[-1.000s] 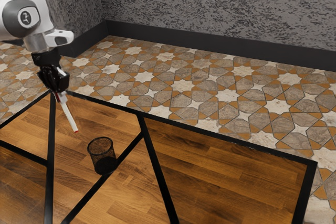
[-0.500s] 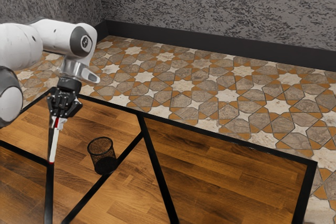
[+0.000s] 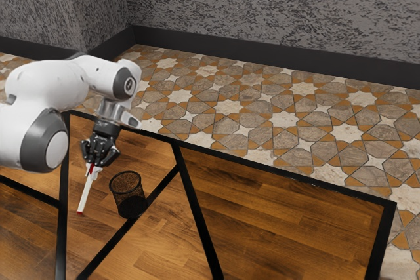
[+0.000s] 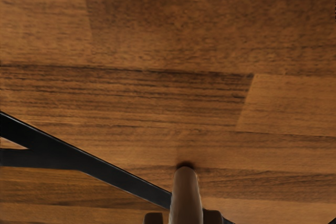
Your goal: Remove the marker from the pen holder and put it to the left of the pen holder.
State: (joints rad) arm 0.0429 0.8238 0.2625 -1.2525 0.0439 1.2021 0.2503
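A speckled wall (image 3: 262, 4) and tiled floor (image 3: 282, 119) lie behind the wooden table (image 3: 282, 221). In the exterior view's left half, the gripper (image 3: 95, 166) is closed around the marker (image 3: 85, 193), hiding its upper end; I can't tell whether its red tip touches the wood. Both have shifted right since the earlier frame, closer to the unmoved pen holder (image 3: 127, 195). The wrist view shows a black strip (image 4: 115, 177) passing behind the marker.
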